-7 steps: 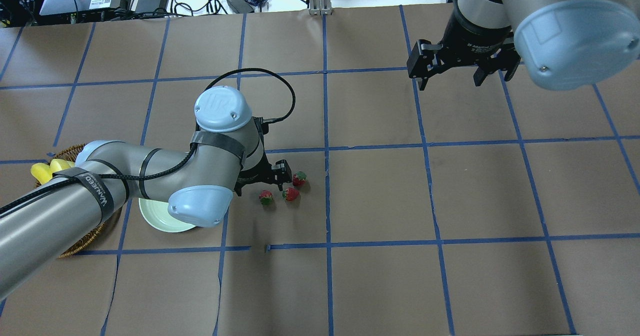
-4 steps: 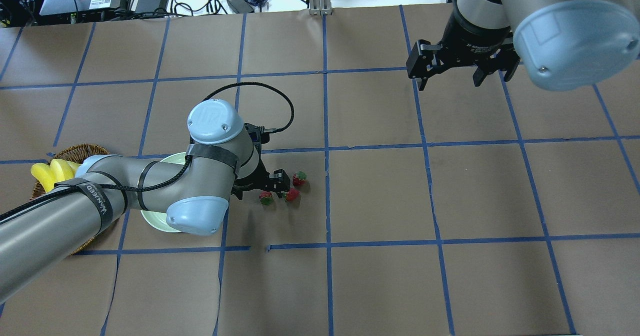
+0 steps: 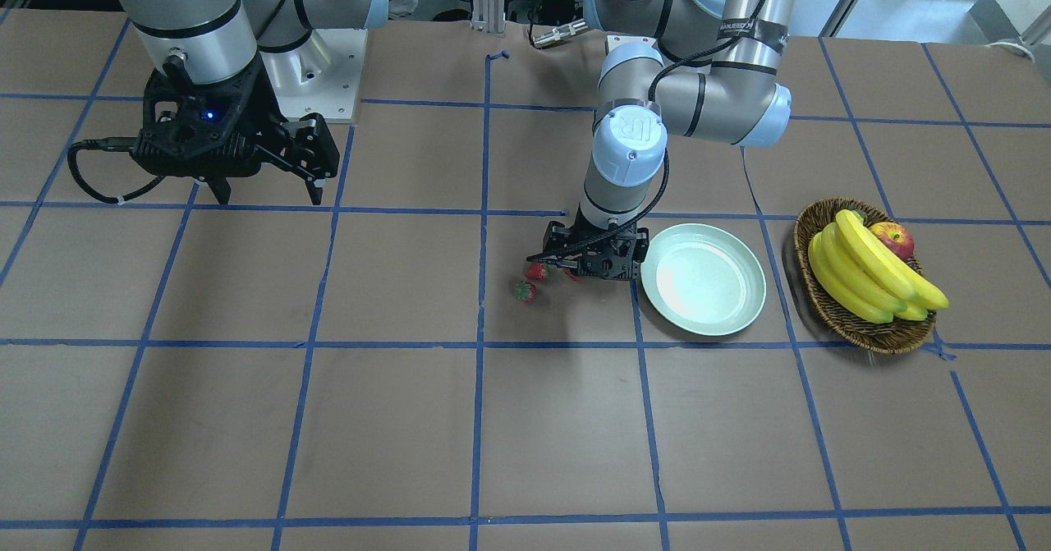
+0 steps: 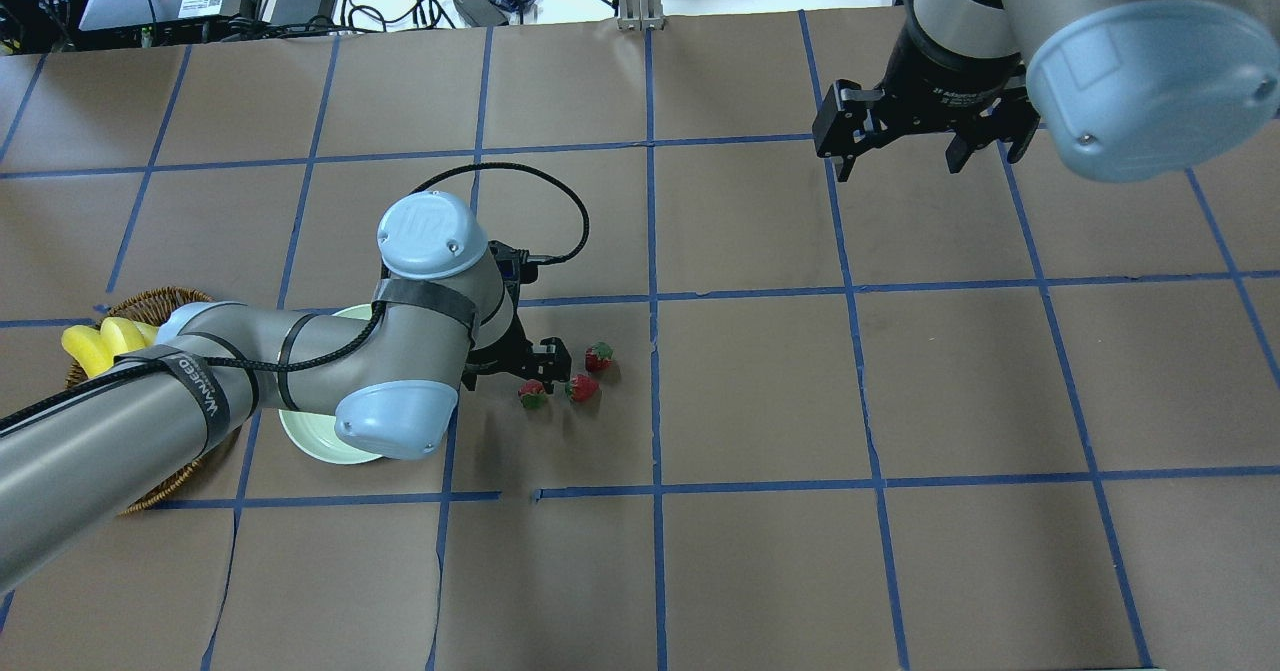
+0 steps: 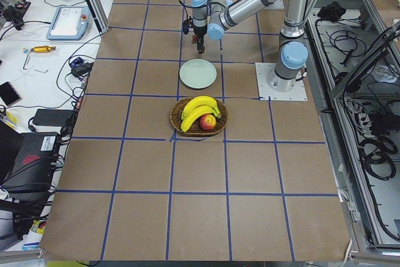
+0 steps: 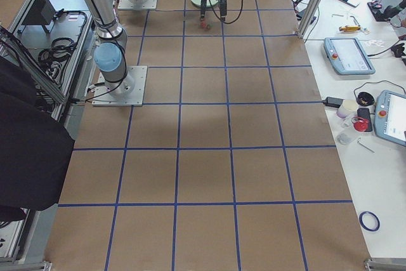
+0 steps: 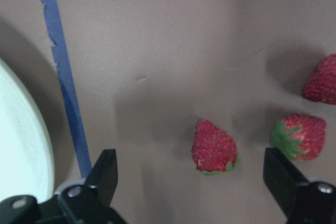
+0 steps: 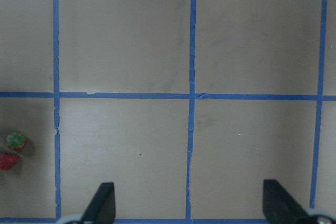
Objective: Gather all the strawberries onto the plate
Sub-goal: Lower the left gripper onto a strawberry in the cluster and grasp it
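Left wrist view: left pincer [image 7: 190, 161] spread, 1 strawberry [image 7: 214, 146] between its fingers on the table [image 7: 157, 51], 2 other strawberries [image 7: 298, 136] at right. Front view shows the whole plate [image 3: 657, 305], centre-right; overhead, the arm covers most of it. Upper right overhead: right pincer [image 4: 900, 163] spread.

My desk [image 4: 760, 401] is covered in brown paper, ruled into big squares by blue tape lines. On my left half a round, shallow, pale mint-green glossy plate [image 3: 704, 280] rests flat on the paper, its rim just beside a tape line. In the next square toward the middle lie three small red toy strawberries with green leafy tops [image 4: 582, 388], close together yet apart. The strawberry nearest the plate [image 4: 532, 394] lies just beside the middle one, and the third strawberry [image 4: 598, 356] is a little farther from me. Outward of the plate, near it but not touching, sits an oval brown wicker basket [image 3: 829, 311], lying across a tape line.
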